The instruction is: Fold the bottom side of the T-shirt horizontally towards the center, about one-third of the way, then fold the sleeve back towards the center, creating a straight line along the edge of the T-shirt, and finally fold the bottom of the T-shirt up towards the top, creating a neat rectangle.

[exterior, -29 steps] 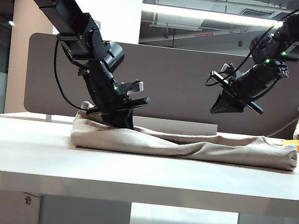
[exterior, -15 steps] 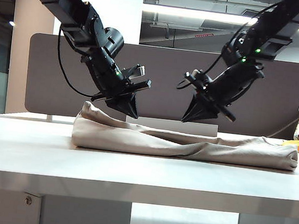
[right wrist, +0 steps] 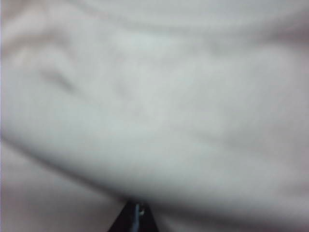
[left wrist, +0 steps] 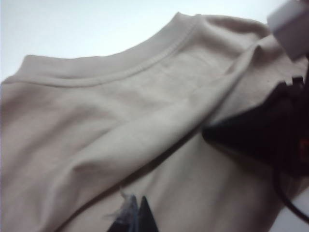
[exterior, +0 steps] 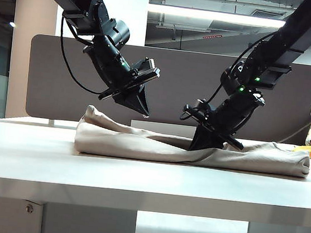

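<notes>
Currently the left gripper [exterior: 143, 110] is hanging with its black fingers pressed together to a point, holding nothing, clear above the left part of the large beige soft cotton T-shirt [exterior: 191, 148]. Its arm is sloping down from the upper left of the exterior view, the wrist pitched downward toward the middle. In the left wrist view the closed fingertips [left wrist: 140, 217] are pointing over the T-shirt [left wrist: 120, 130] near its ribbed collar, with the right gripper [left wrist: 251, 133] showing as a dark wedge pressing on the cloth.

The right gripper [exterior: 200, 147] is likewise pressed together, its tip sinking into a fold near the garment's centre; whether any fabric is pinched cannot be told. Its arm is descending steeply from the upper right. The right wrist view, blurred, is showing only cloth [right wrist: 154, 111] and the fingertip [right wrist: 135, 220].

The T-shirt is lying bunched lengthwise across the pale wooden table [exterior: 137, 176].
</notes>
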{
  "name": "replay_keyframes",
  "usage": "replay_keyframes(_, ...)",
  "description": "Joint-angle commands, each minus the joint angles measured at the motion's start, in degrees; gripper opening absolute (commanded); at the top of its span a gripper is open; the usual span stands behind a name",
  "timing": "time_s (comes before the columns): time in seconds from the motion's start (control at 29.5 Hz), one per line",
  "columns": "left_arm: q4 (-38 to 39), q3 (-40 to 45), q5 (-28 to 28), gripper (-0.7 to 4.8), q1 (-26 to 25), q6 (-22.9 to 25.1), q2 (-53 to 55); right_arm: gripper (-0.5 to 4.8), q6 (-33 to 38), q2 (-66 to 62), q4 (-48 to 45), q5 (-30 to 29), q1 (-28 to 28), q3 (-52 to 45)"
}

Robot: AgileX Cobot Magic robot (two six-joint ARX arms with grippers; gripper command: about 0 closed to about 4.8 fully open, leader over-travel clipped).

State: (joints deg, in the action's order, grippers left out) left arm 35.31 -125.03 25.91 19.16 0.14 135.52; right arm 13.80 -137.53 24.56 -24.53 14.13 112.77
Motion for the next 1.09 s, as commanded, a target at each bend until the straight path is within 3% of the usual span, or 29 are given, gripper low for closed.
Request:
replay_keyframes(0.03, 1.2, -0.2, 0.5, -0.05, 0.8, -0.1, -0.5, -0.02, 2.0, 0.3, -5.9, 2.2, 0.0, 0.3)
replay_keyframes(0.37, 4.3, -0.2, 1.4, -0.05, 2.6, 0.2, -0.9, -0.02, 3.5, -0.5, -14.2, 7.1, -0.3, 0.3)
replay_keyframes(0.64, 10.1, -0.2, 0.9, -0.06, 2.8, 4.6, -3.7, -0.02, 2.6, -0.7, -15.1, 7.8, -2.5, 0.9)
replay_keyframes(0.88, 12.7, -0.2, -9.0, -0.05, 2.5, 10.8, -8.5, -0.02, 2.0, 3.2, -7.8, 7.5, -5.9, 4.1)
replay_keyframes(1.09, 12.1, -0.2, -11.7, -0.05, -0.6, 9.1, -12.9, -0.02, 0.8, 8.8, -4.0, 3.6, -8.0, 4.0)
